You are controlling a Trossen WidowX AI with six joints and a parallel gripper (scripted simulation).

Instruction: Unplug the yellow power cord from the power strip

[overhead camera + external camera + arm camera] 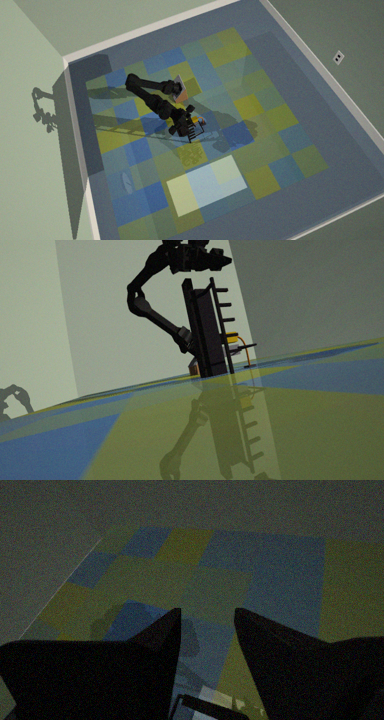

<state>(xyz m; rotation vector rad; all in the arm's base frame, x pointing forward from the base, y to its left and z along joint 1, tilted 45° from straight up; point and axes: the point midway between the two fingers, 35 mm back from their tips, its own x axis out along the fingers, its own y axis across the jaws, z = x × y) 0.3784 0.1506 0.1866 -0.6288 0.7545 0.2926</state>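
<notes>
we have our tool (pixel 218 259) parked high above the upright power strip (pixel 208 330), part-open and grasping nothing; through the wrist camera checkered floor shows between the fingers, with a dark bar and a pale patch at the bottom. the yellow plug (pixel 231 337) is seated in the strip's face, low down, on the side where the row of dark prongs sticks out, with its orange cord (pixel 245 348) arcing down to the tabletop (pixel 311 409). so from the tool the plug lies well below and slightly forward, and its long axis runs sideways out of the strip, not up. we judge the coming move must drop the tool alongside that face, then bracket the plug across its body and pull along that sideways axis.
</notes>
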